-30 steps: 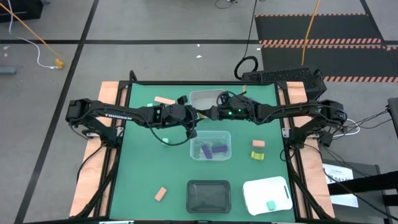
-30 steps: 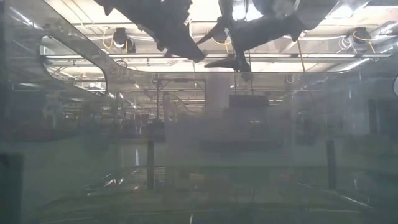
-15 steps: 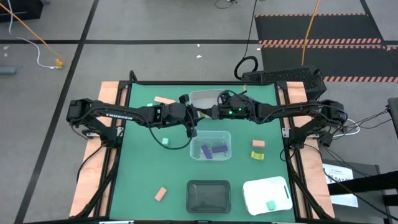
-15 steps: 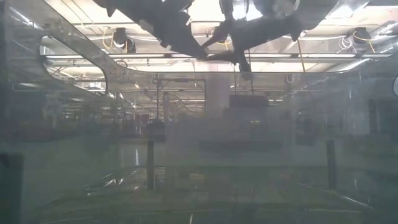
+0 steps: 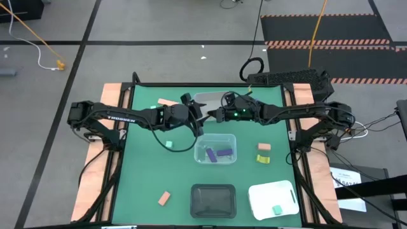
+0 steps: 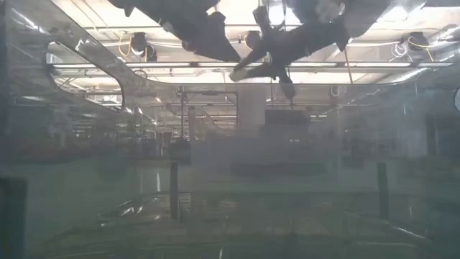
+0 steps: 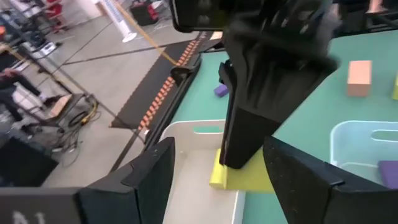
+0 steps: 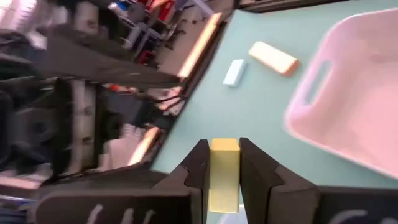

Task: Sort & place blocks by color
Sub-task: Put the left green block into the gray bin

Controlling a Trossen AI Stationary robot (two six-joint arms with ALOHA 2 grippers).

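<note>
My right pincer (image 8: 224, 163) is clamped on a yellow block (image 8: 224, 174), held up over the far middle of the bench (image 5: 146, 184), at the near-left edge of the white tray (image 5: 213, 98) at the back. My left pincer (image 5: 194, 109) sits just beside it, nearly tip to tip, with its fingers (image 7: 155, 180) spread apart and nothing between them.

Two purple blocks (image 5: 219, 153) lie in the clear tray (image 5: 230, 141) at mid-bench, and a mint block (image 5: 276, 209) rests in the white tray (image 5: 264, 197) at the near right. The black tray (image 5: 213, 198) sits beside it.

Loose on the bench I see a salmon block (image 5: 166, 102) at the far left, a mint block (image 5: 169, 144) below it, another salmon block (image 5: 165, 198) near the front, and a salmon block (image 5: 264, 147) just above a yellow block (image 5: 263, 158) on the right.
</note>
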